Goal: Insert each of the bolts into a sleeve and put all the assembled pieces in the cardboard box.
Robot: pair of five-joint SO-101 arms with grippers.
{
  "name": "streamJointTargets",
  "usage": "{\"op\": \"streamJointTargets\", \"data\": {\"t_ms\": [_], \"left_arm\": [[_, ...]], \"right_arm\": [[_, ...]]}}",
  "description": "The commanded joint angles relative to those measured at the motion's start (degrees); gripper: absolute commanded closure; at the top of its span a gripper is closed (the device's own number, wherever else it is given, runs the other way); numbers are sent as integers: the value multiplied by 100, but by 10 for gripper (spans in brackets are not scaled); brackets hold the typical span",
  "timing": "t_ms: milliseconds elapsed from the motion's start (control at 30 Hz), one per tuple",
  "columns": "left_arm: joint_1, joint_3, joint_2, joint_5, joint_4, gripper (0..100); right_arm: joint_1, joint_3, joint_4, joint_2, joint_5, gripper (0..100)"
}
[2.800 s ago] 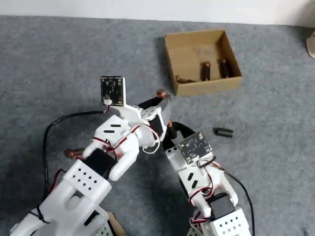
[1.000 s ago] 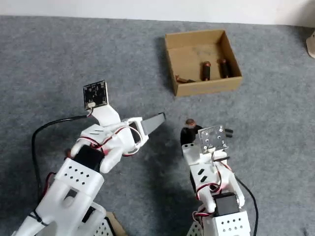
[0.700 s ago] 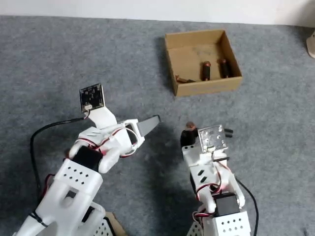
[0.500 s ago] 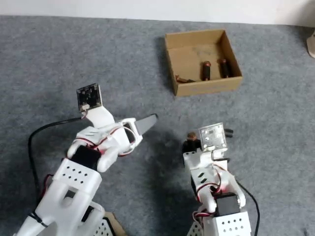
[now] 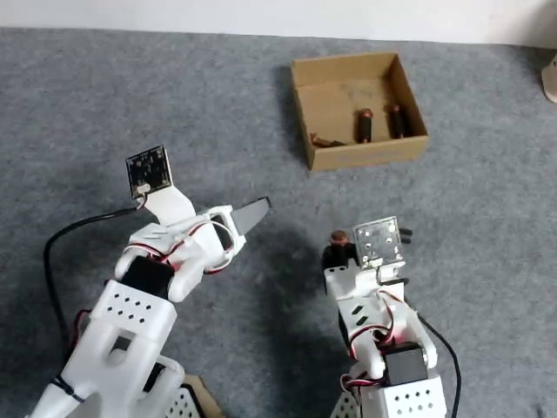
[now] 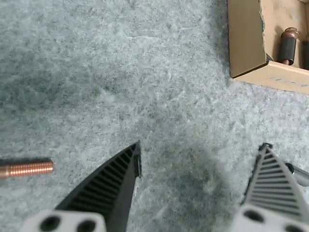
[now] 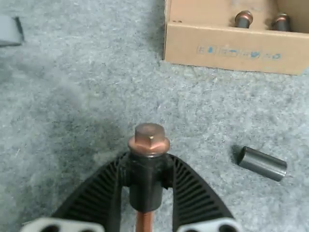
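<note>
Well, the table (image 5: 104, 96) has a fuzzy grey top, and a white wall (image 5: 261, 13) runs along the top edge of the high view. The cardboard box (image 5: 370, 155) sits at the upper right with assembled pieces (image 5: 363, 125) inside. The right gripper (image 7: 145, 166), low in the middle, squeezes a sleeved bolt (image 7: 148, 138). The left gripper (image 6: 201, 150) is spread wide, near a loose bolt (image 6: 26, 168).

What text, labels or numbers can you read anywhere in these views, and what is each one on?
On the cardboard box, outer front wall: a row of blue print, too blurred to read.
On the left arm's camera board and the right arm's camera board: any markings are too small to read.
On the sleeved bolt in the right tool and the loose sleeve: no marking visible.
Nothing here is legible.
</note>
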Motion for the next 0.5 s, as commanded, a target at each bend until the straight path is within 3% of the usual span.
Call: {"op": "streamJointTargets", "data": {"t_ms": [0, 467], "left_arm": [[-75, -57, -22, 53, -9, 660], [-84, -40, -22, 35, -9, 660]], "right_arm": [[66, -453, 277, 57, -70, 995], [198, -3196, 338, 4154, -589, 995]]}}
